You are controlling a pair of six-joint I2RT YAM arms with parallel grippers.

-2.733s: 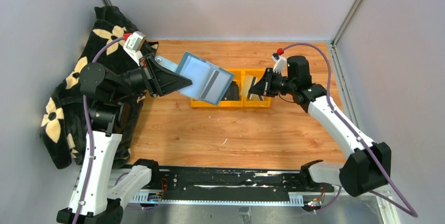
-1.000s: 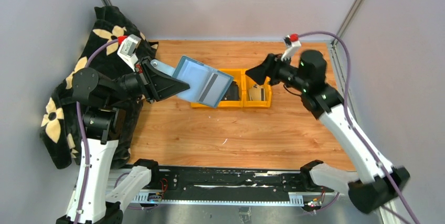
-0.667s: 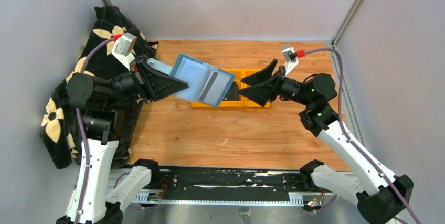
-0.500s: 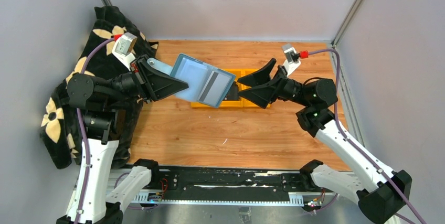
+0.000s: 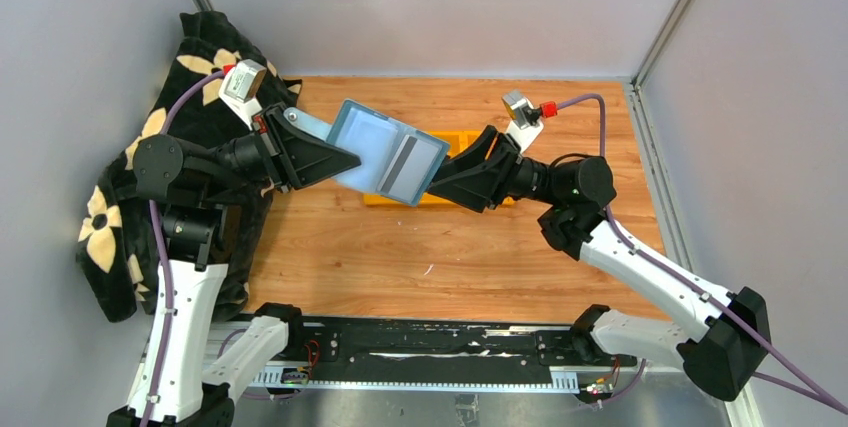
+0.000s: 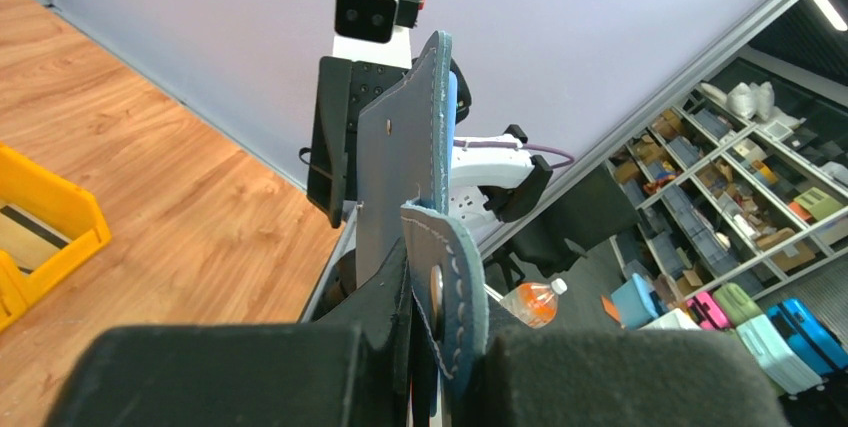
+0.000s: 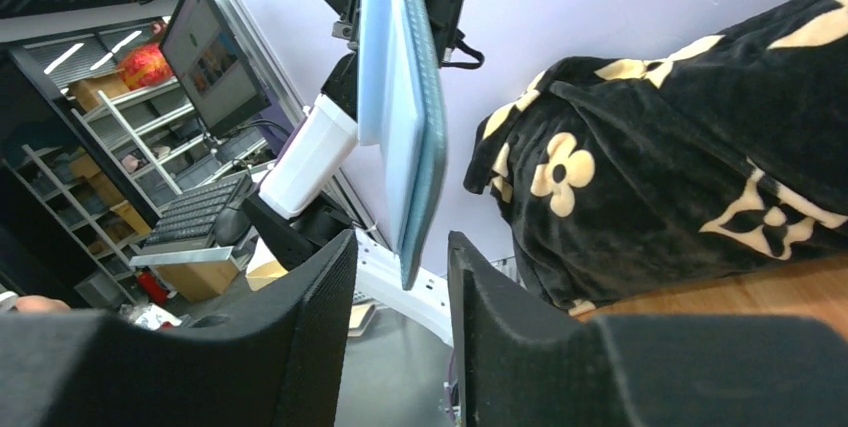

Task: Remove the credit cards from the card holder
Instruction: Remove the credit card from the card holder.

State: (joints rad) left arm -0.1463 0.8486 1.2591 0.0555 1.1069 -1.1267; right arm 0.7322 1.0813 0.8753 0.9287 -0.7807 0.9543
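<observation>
The left gripper [image 5: 343,159] is clamped on the strap end of the open card holder [image 5: 380,147], held aloft over mid-table. The right gripper [image 5: 440,183], jaws parted, straddles its 4 o'clock edge. The grey credit card [image 5: 405,161] there is probably light, stiff and slick, so it is best pinched flat across its outer edge.
</observation>
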